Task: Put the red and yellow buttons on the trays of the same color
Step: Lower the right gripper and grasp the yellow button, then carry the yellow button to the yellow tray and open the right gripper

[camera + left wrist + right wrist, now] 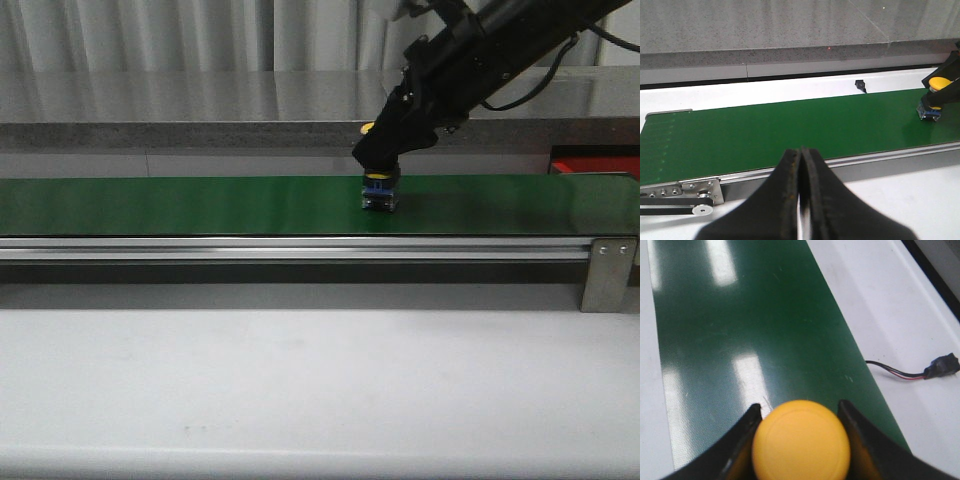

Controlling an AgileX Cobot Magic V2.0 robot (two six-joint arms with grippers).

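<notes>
1. From my front camera I see the right gripper [380, 180] down on the green belt [200, 205], a little right of the middle of its length, with its fingers closed around a yellow button [379, 184].
2. The right wrist camera confirms the hold: the button's round yellow cap [800, 440] sits between the two dark fingers [740, 440], which press against either side of it.
3. The button's blue and grey base [379, 196] appears to rest on the belt, though I cannot be sure from here whether it touches or hangs just above.
4. The left gripper [801, 200] is on the near side of the belt, above the white table [900, 200], with its two fingers pressed together and nothing between them.
5. From the left wrist camera, the button [939, 84] and the right gripper show at the right edge of the picture.
6. A bright red tray [595, 160] is visible only in part, beyond the belt's right end.
7. The belt is glossy and reflects the ceiling lights; an aluminium rail [300, 248] runs along its near edge, ending in a metal bracket [610, 272].
8. A small black connector with red and black wires [935, 367] lies on the white table just beyond the belt.
9. Behind everything stands a grey speckled ledge [200, 120], with pale curtains [150, 35] above it.
</notes>
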